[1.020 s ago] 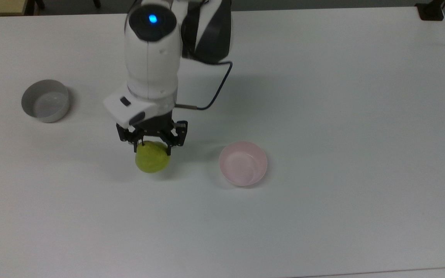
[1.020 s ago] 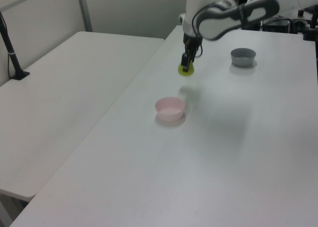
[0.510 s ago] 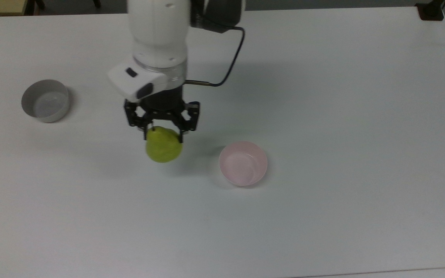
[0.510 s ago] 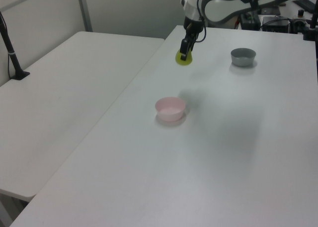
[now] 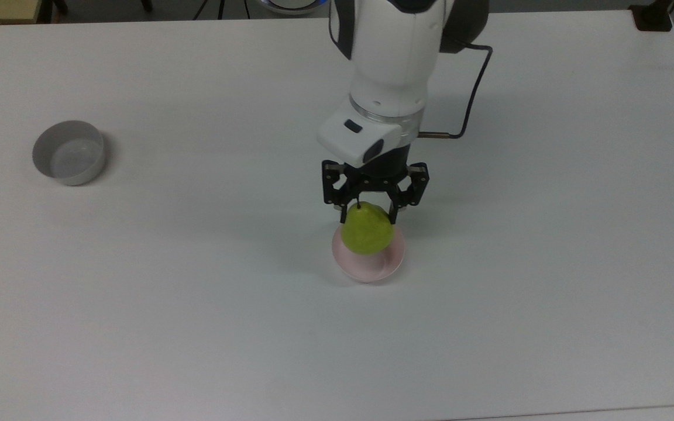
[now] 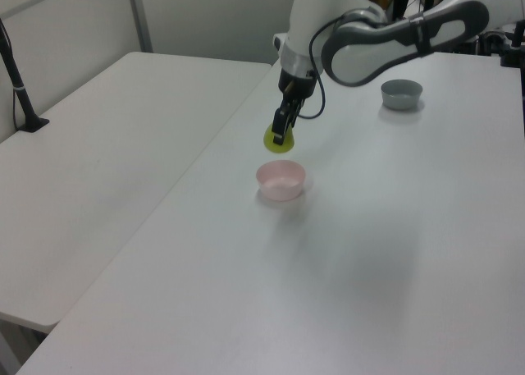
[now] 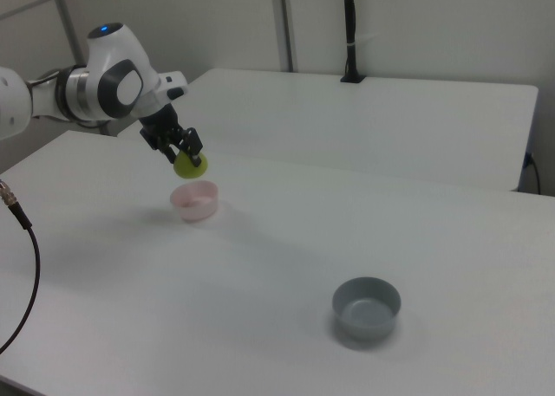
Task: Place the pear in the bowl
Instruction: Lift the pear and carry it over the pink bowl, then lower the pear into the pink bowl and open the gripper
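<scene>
My gripper [image 5: 370, 214] is shut on the yellow-green pear [image 5: 367, 230], holding it by its top in the air. The pear hangs directly above the pale pink bowl [image 5: 372, 268] and covers most of the bowl's inside in the top view. In the left view the pear [image 6: 279, 140] hangs clear above the bowl [image 6: 281, 180], with the gripper [image 6: 281, 131] at its top. The right view shows the pear [image 7: 188, 164] a short way above the bowl [image 7: 194, 201], under the gripper [image 7: 186, 156].
A grey bowl [image 5: 69, 152] stands alone at the top view's far left; it is the grey bowl [image 6: 401, 93] at the left view's upper right and the grey bowl [image 7: 366, 307] at the right view's lower right. A second white table [image 7: 390, 119] adjoins.
The arm has carried the pear from midway between the two bowls toward the top view's right, until it hangs over the pink bowl. The grip has not changed.
</scene>
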Controlling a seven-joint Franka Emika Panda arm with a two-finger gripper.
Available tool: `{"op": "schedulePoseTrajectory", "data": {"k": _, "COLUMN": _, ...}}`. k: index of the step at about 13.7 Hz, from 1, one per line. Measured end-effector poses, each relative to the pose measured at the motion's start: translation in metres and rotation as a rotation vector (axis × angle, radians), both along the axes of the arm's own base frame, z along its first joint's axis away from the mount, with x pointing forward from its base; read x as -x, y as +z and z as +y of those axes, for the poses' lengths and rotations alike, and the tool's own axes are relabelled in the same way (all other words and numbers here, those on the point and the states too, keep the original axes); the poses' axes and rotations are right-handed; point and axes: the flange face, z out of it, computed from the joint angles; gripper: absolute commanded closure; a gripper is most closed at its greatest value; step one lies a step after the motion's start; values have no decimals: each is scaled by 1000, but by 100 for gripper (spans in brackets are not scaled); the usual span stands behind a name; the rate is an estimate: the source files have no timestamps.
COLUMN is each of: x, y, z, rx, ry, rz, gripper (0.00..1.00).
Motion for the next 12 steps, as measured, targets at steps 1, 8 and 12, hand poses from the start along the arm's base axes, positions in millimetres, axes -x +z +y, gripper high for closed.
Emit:
{"op": "schedulePoseTrajectory", "data": {"k": 1, "x": -1, "y": -14, "z": 10, "rx": 10, "ry": 10, "rz": 4, "gripper": 60}}
{"op": "schedulePoseTrajectory", "data": {"k": 8, "x": -8, "y": -80, "z": 19, "rx": 59, "ry": 16, "rz": 46, "gripper": 0}}
{"op": "schedulePoseTrajectory", "data": {"k": 12, "x": -9, "y": -81, "z": 24, "rx": 61, "ry": 21, "rz": 45, "gripper": 0}}
